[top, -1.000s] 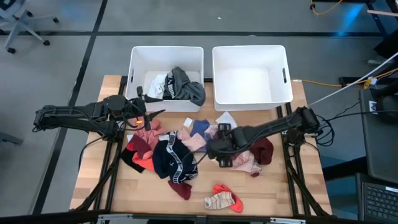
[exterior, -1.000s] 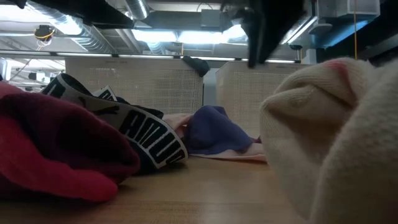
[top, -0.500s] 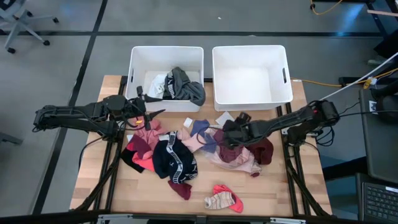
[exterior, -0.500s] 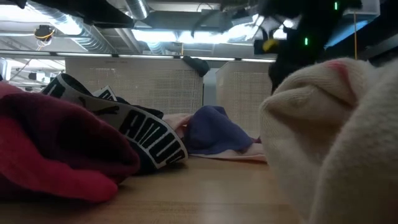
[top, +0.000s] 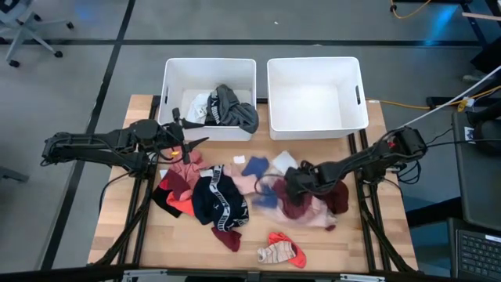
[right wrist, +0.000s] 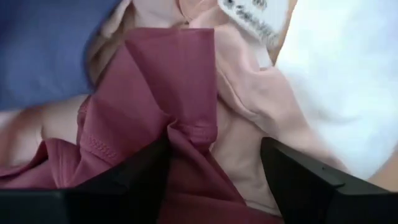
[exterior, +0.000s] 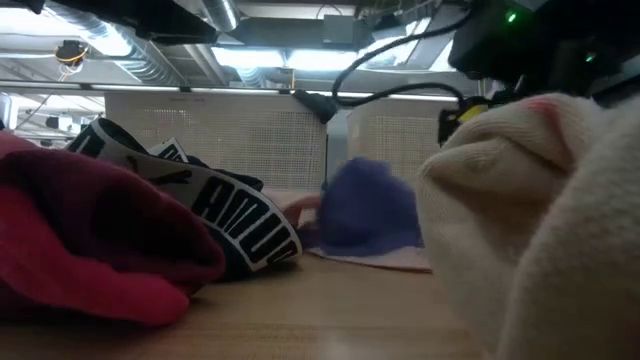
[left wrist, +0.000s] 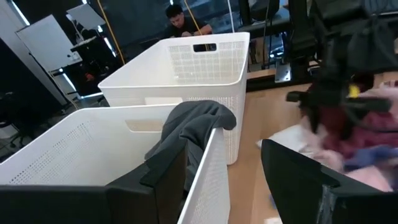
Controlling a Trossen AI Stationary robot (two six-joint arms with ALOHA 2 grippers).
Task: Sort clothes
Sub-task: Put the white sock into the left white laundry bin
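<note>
The clothes [top: 223, 192] lie heaped on the wooden table. Among them are a navy piece with a white band [top: 221, 202], a red one [top: 178, 196], a blue one [exterior: 365, 205], a pink one [right wrist: 249, 112] and a maroon one [right wrist: 149, 99]. My right gripper [top: 292, 186] stands open, pointing steeply down into the right part of the heap. My left gripper [top: 196, 145] waits open, level, just before the left bin [top: 168, 86] and clear of the clothes. My right gripper comes from above, slanting down, with its two fingers astride a bunched fold of the maroon garment [right wrist: 186, 134]. One finger [right wrist: 134, 177] lies against that cloth. The jaws are not shut on it. The garment lies on the heap, on top of the pink one.
A grey garment [top: 235, 110] hangs over the left bin's near wall, with a white piece beside it. The right bin [top: 272, 94] stands next to it at the table's far edge. A red and cream sock [top: 282, 251] lies alone near the front edge.
My right gripper has come down from above the heap into its right part, drawing back toward the table's right and rolling its wrist. Its fingers have stayed open. The blue, pink and maroon pieces have been shoved and bunched, and the blue one has humped up.
</note>
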